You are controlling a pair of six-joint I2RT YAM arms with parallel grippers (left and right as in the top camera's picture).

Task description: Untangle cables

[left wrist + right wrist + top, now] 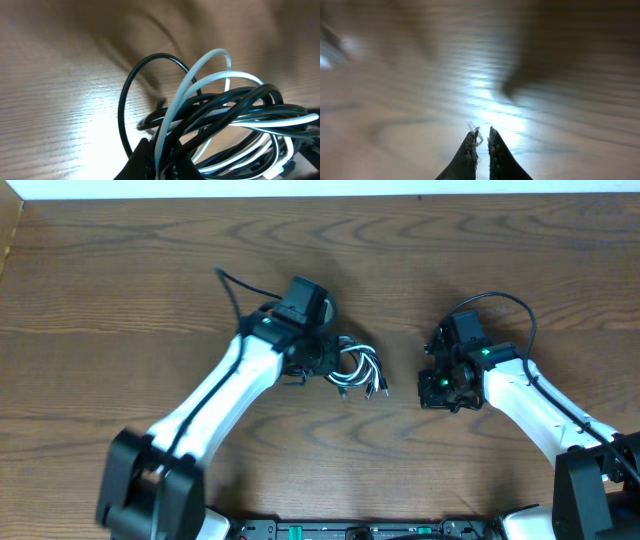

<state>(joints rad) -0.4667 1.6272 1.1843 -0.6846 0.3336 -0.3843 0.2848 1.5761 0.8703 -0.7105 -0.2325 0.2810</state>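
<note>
Spotted left gripper [322, 361] clamped on the cables [357, 370]: several of them, black and white, tangled in one bundle near the middle of the table [120, 260]. Further right, found right gripper [482, 134] pressed together, pinching nothing.

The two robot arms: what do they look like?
Both the left arm and the right arm have white links with black joints. Each ends in a black wrist block with a small green light and a black cable looping out. The right gripper has dark fingers tapering to points.
</note>
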